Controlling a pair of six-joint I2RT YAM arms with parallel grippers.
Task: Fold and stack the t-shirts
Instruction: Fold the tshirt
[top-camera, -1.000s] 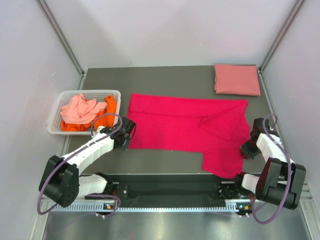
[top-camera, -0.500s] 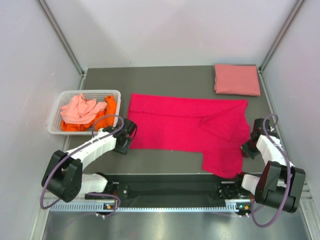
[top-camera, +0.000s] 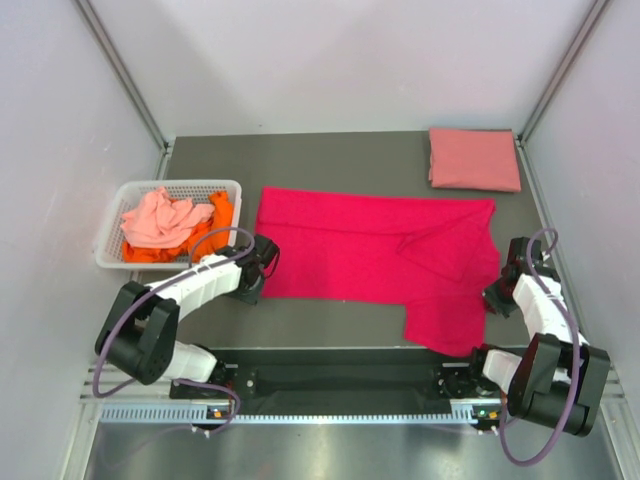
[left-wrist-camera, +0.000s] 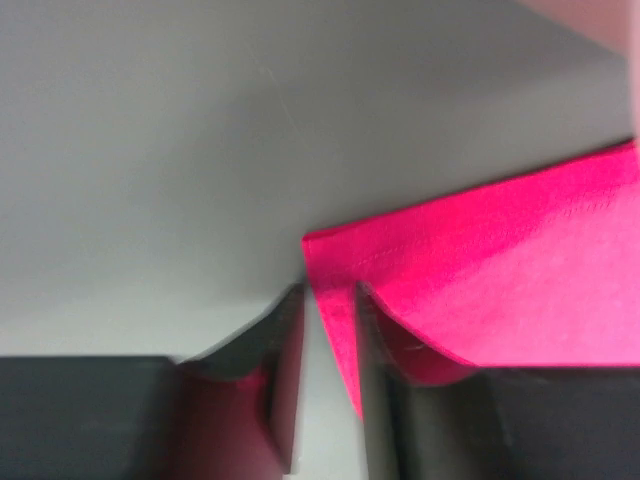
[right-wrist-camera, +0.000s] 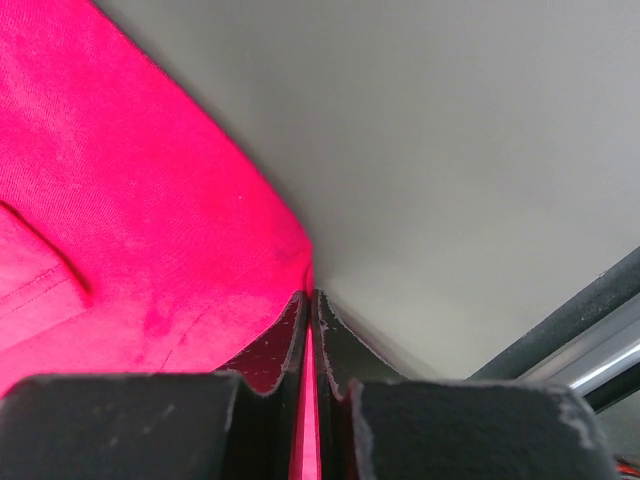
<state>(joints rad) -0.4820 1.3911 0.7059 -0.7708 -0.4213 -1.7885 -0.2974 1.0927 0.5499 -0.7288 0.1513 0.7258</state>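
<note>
A bright magenta-red t-shirt (top-camera: 370, 245) lies spread flat mid-table, one part hanging toward the front edge at right. My left gripper (top-camera: 258, 270) is at its near-left corner. In the left wrist view the jaws (left-wrist-camera: 328, 330) stand apart, with the shirt's edge (left-wrist-camera: 500, 270) lying loose between them. My right gripper (top-camera: 497, 290) is at the shirt's right side. The right wrist view shows that gripper (right-wrist-camera: 312, 310) shut on a thin strip of the red cloth (right-wrist-camera: 130, 200). A folded salmon-pink t-shirt (top-camera: 474, 158) rests at the back right.
A white slotted basket (top-camera: 180, 184) stands at the left with a crumpled pale coral shirt (top-camera: 158, 218) and an orange one (top-camera: 215, 235) inside. Metal frame posts rise at both back corners. The rail with the arm bases runs along the near edge.
My left gripper went from shut to open and came down at the shirt's corner. My right gripper closed onto the shirt's right edge. The shirt itself has barely shifted.
</note>
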